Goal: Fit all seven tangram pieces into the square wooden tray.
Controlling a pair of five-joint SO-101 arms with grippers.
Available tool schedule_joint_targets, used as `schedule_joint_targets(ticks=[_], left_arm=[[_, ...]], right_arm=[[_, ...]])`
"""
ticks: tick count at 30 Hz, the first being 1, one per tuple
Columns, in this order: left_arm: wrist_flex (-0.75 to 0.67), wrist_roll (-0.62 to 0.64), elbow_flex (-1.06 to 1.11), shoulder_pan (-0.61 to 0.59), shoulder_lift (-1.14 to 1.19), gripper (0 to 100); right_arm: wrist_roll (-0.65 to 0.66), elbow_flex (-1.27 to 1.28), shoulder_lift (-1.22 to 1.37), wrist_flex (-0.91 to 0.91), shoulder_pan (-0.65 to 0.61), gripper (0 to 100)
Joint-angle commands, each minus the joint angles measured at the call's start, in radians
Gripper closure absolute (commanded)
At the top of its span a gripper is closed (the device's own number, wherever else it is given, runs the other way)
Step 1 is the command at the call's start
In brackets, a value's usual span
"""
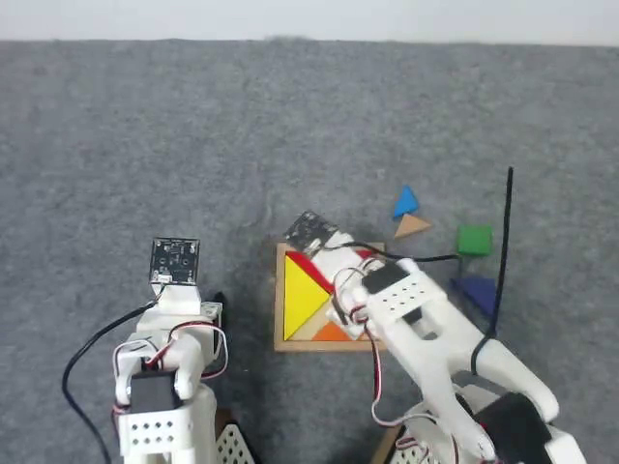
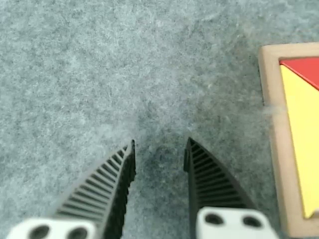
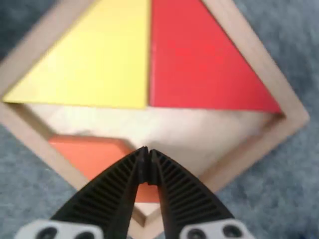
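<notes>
So your square wooden tray sits a bit right of centre in the lower half of the high view, flat on the grey felt-covered desk. It's a pale wood frame with a raised rim. Three pieces are inside. A big yellow triangle and a big red triangle lie flush against each other along one straight edge, and together they fill about half of the tray. An orange piece is down by the tray's bottom rim in the high view, with a strip of bare wood floor between it and the two big ones. Your right end effector is right over the tray with its fingers pressed together and nothing between them, the tips hanging above the edge of the orange piece. The other four pieces are loose on the desk to the right of the tray. A light blue triangle and a tan triangle sit just beside each other above the tray's upper right corner. A green square is further right, and a dark blue piece below it is partly hidden by the right arm. Your left end effector is over bare felt just left of the tray, with its fingers spread apart and holding nothing.
</notes>
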Motion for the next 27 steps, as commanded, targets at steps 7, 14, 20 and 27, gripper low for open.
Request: schedule_joint_targets(ticks=[7,14,20,27], left_arm=[[0.006,-0.009,-0.012,0.006,-0.011,85],[0.006,-0.009,-0.012,0.006,-0.011,85],[0.006,-0.009,-0.012,0.006,-0.011,85],[0.006,-0.009,-0.012,0.006,-0.011,85]], right_arm=[[-0.017,-0.035,-0.061,0.024,-0.050,99.0],[-0.017,-0.055,-0.297,0.156,-0.016,98.7],[0.031,0.040,-0.288,0.176,-0.021,98.7],[0.041,0.052,-0.122,0.117,-0.025,98.9]])
